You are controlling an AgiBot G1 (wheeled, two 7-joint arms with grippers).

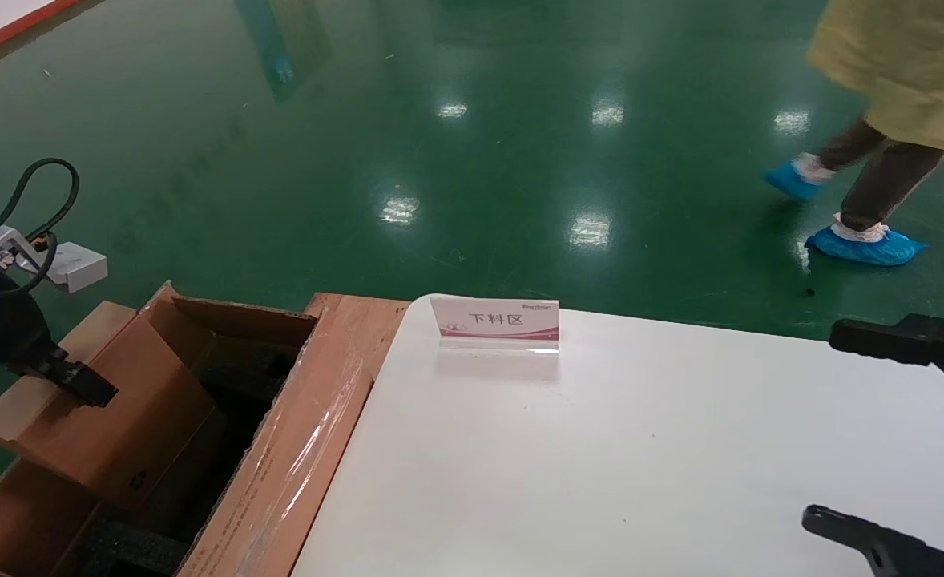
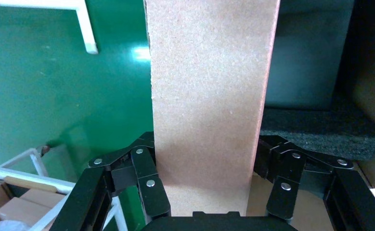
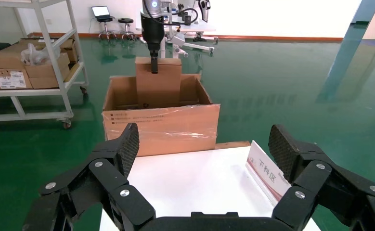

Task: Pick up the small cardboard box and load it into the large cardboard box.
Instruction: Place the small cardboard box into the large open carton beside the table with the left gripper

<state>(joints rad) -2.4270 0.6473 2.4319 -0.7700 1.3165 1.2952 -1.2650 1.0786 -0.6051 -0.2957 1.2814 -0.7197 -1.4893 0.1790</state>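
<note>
Already the left gripper (image 2: 202, 187) had its jaws clamped on the small box (image 1: 99, 417), held partway into the carton (image 1: 280, 457); release remained. Right gripper (image 3: 202, 159) waited wide open over the table (image 1: 640, 449).

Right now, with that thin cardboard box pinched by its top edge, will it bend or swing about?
Probably stiff: the small cardboard box hangs flat from the left gripper, faces unbowed. It seems light, since a narrow edge grip holds it. It might swing, being held at one end over the large cardboard box.
</note>
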